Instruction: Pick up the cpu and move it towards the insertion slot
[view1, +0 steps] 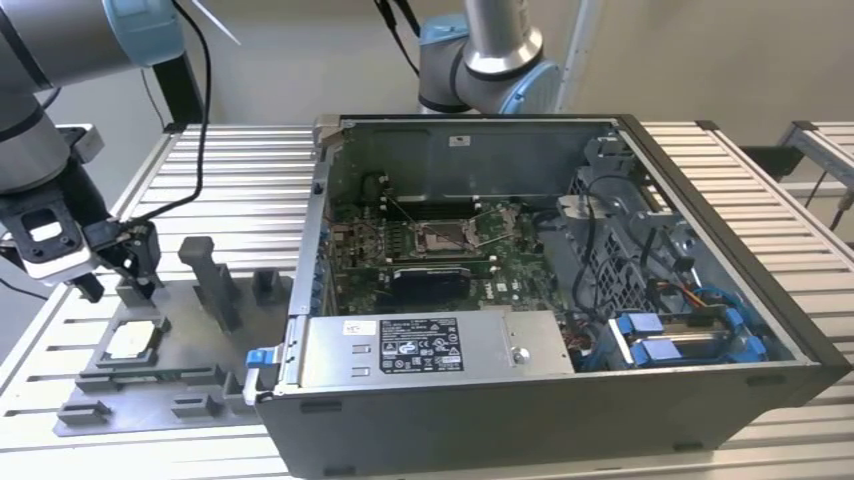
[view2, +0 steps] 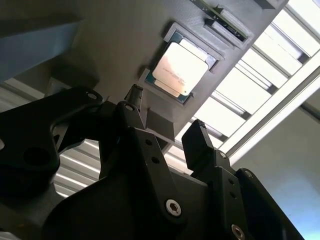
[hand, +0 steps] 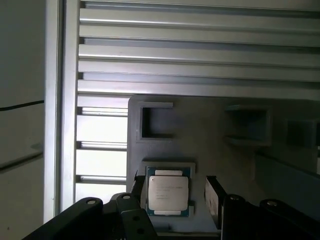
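Exterior view: my pincer hangs released and empty just above the cpu, which lies in a grey tray on the slatted bench. The insertion slot sits well apart, inside the open computer case, with a pale wall behind. Second wrist view: the pincer's dark body hides part of the tray. First wrist view: the cpu shows between spread fingers.

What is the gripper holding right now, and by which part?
Nothing. The gripper is open and empty over the grey tray, and the cpu lies in its tray pocket, ungripped.
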